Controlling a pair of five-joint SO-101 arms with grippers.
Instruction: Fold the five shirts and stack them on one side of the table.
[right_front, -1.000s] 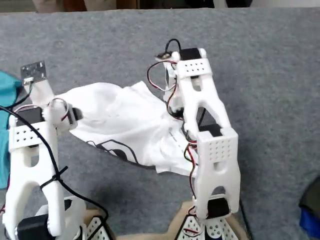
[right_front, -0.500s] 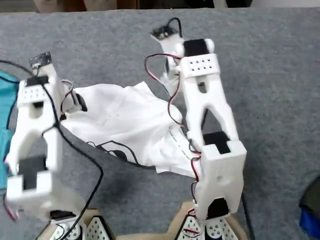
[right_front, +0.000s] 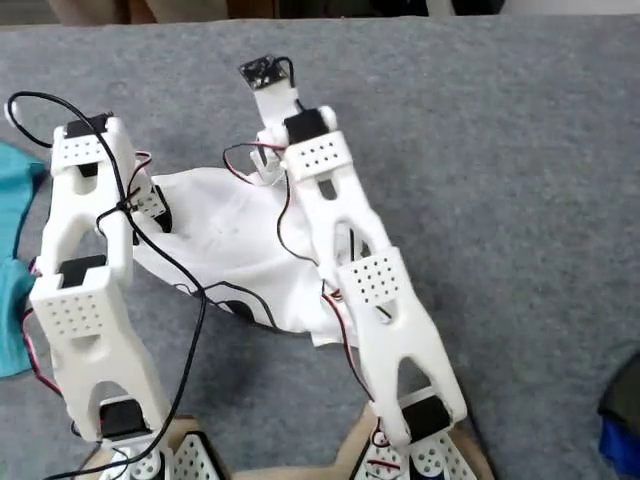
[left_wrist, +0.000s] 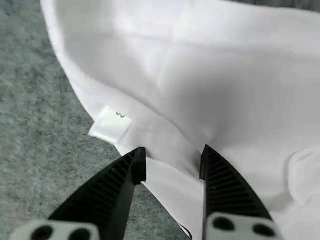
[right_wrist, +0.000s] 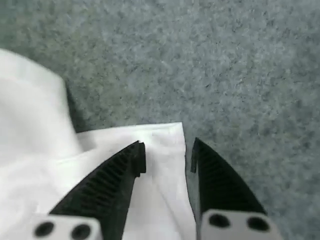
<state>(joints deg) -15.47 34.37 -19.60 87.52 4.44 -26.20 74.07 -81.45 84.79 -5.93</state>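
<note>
Shirt, white with dark print: crumpled on table, between both arms. Left gripper: jaws parted, astride collar edge, beside label. Right gripper: jaws parted, astride a shirt corner. Teal shirt: left table edge, apart.

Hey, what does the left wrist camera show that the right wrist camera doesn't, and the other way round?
Left wrist view: a small white tag on a folded edge of the white shirt, with the left gripper open just over that edge.
Right wrist view: a squared shirt corner lying flat on the table, with the right gripper open astride it.
Both: the white shirt and the grey table covering beneath it.
</note>
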